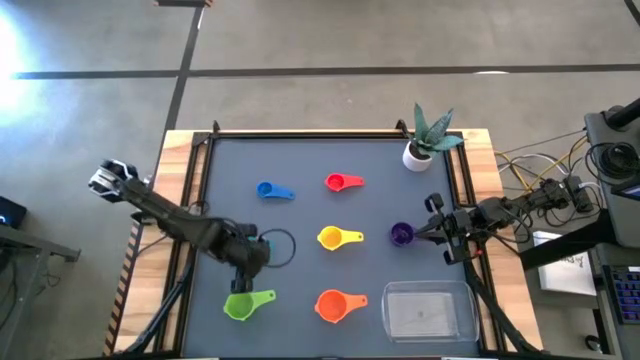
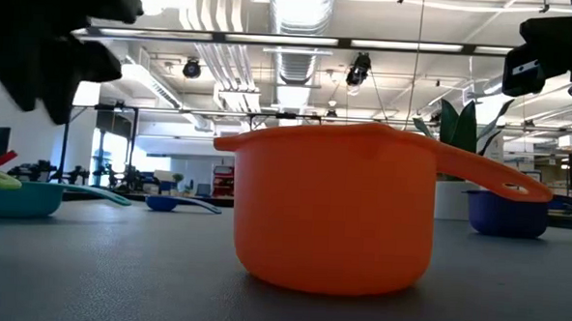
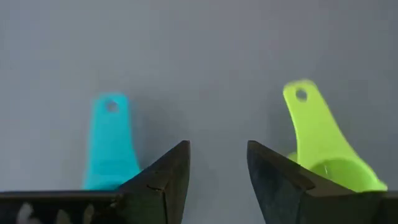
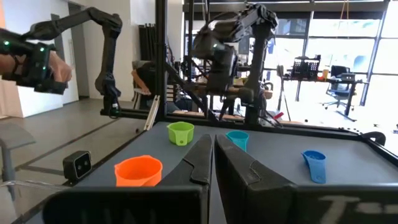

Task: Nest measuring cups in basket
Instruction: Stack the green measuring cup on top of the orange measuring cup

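Several measuring cups stand apart on the dark mat: blue, red, yellow, purple, green and orange. The teal cup shows in the left wrist view; in the high view my left arm covers it. The clear basket sits at the near right. My left gripper points steeply down, open, over bare mat between the teal cup's handle and the green cup. My right gripper waits shut at the right edge, beside the purple cup.
A white plant pot stands at the far right corner. A black frame rims the mat. Bare mat lies between the cups. Beyond the table, in the right wrist view, a person's hand holds a dark device.
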Motion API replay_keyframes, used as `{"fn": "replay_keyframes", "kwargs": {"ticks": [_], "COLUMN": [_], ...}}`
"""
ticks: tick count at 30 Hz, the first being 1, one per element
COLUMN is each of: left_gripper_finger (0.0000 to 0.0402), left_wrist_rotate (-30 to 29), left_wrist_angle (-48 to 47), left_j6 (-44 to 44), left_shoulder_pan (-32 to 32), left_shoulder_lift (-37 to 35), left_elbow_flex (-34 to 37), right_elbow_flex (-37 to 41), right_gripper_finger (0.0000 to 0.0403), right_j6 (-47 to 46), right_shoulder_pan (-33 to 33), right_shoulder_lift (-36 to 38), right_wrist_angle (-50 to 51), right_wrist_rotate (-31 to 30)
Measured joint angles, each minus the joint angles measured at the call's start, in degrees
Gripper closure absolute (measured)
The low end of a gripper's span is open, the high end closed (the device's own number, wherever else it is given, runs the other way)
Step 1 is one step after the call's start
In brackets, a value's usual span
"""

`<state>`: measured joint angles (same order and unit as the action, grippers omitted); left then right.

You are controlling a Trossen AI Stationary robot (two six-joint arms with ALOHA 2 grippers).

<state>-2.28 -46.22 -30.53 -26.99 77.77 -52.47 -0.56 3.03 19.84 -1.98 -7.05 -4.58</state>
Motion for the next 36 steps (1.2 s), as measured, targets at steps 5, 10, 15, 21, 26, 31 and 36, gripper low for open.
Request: {"fn": "replay_keyframes", "kwargs": {"ticks": [5,10,15,21,26,31,36], "left_gripper_finger": [0.0232,0.0216,0.0214,0.0214,0.0214,0.0214,0.0214], "left_wrist_rotate": [2.8,3.3,3.2,1.3,1.0,0.7,0.7], "left_wrist_angle": [-1.1,-3.3,-4.4,-4.4,-4.4,-4.3,-2.7], "left_j6": [-5.2,-9.8,-14.5,-17.9,-18.5,-18.5,-19.0], "left_shoulder_pan": [-3.0,-6.1,-9.4,-12.4,-12.8,-12.7,-12.7], "left_shoulder_lift": [2.7,2.7,0.9,0.5,0.5,0.5,0.5], "left_elbow_flex": [0.0,0.0,0.0,0.0,0.1,0.8,1.7], "right_elbow_flex": [0.0,0.0,0.0,0.0,0.0,0.0,0.0], "right_gripper_finger": [0.0394,0.0394,0.0394,0.0394,0.0394,0.0394,0.0394], "right_j6": [0.0,0.0,0.0,0.0,0.0,0.0,0.0], "right_shoulder_pan": [0.0,0.0,0.0,0.0,0.0,0.0,0.0], "right_shoulder_lift": [0.0,0.0,0.0,0.0,0.0,0.0,0.0], "right_wrist_angle": [0.0,0.0,0.0,0.0,0.0,0.0,0.0], "right_wrist_rotate": [0.0,0.0,0.0,0.0,0.0,0.0,0.0]}}
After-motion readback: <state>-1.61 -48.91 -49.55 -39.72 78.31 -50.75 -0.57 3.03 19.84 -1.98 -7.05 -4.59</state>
